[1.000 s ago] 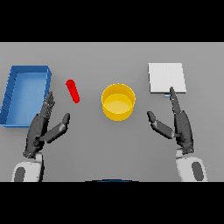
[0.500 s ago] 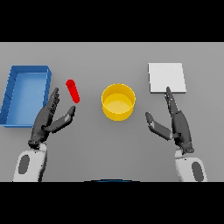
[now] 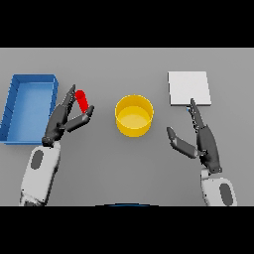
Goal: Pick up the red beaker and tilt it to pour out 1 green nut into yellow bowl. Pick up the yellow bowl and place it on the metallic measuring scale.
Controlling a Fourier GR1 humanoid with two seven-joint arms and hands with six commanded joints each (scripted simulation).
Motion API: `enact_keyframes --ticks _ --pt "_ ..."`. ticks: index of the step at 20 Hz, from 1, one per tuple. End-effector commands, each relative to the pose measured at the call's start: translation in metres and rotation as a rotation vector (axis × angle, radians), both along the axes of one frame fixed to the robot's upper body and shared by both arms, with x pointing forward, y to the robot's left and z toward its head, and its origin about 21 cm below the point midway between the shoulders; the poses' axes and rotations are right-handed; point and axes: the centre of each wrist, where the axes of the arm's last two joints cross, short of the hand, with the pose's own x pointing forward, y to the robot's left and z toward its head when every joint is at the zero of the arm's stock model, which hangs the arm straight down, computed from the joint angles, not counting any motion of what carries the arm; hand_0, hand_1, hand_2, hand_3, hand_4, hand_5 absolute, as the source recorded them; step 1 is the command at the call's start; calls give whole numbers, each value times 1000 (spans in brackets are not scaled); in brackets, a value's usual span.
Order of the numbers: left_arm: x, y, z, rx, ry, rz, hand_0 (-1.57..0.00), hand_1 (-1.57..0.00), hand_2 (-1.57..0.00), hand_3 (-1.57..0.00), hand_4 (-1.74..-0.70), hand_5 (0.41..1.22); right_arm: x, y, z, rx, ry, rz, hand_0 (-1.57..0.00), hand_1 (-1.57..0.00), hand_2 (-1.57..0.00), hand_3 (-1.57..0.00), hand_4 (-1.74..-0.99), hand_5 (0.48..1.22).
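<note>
A small red beaker (image 3: 82, 99) stands upright on the grey table, left of the yellow bowl (image 3: 134, 115). My left hand (image 3: 63, 120) is right at the beaker, open, its straight fingers on the beaker's left side and its thumb just below it. The bowl stands at the table's middle; no nut can be made out in it. The metallic measuring scale (image 3: 189, 88) is a pale square plate at the back right. My right hand (image 3: 202, 140) rests open below the scale, its longest finger pointing at the scale's near edge.
A blue tray (image 3: 14, 99) with raised walls sits at the far left, just beside my left hand.
My left hand has moved forward and right, from below the blue tray up to the red beaker. The right hand has barely shifted.
</note>
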Motion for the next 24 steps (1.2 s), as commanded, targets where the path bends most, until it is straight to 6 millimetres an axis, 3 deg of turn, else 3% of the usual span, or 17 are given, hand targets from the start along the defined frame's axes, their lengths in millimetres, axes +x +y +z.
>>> enact_keyframes --ticks 1,9,16,18,20,21,24 --pt "5 -3 1 14 -12 1 1 1 1 1 -1200 651 -2 -1 -2 12 7 4 1 1 1 1 -1222 627" --pt "37 -13 1 56 8 22 1 1 1 1 -1207 673 -3 -5 4 16 -4 -10 1 1 1 1 -1240 639" --pt "47 -23 -19 -66 -23 41 -4 -7 -54 -37 -1328 738 -6 -8 -2 21 9 -19 1 1 1 1 -1244 644" --pt "52 -26 -20 -89 -30 55 -207 -230 -287 -254 -1401 787 -4 -6 0 24 9 -18 1 1 1 1 -1240 645" --pt "54 -31 -22 -68 -35 98 -551 -588 -662 -728 -1471 943 -5 -5 0 18 6 -18 1 1 1 1 -1237 648" --pt "54 -32 -21 -31 -48 99 -755 -783 -844 -884 -1519 999 -6 -7 1 25 8 -16 1 1 1 1 -1239 648" --pt "53 -40 -21 15 -88 74 -1153 -1168 -1199 -1108 -1615 1107 -5 -6 0 15 11 -26 1 1 1 1 -1241 650"
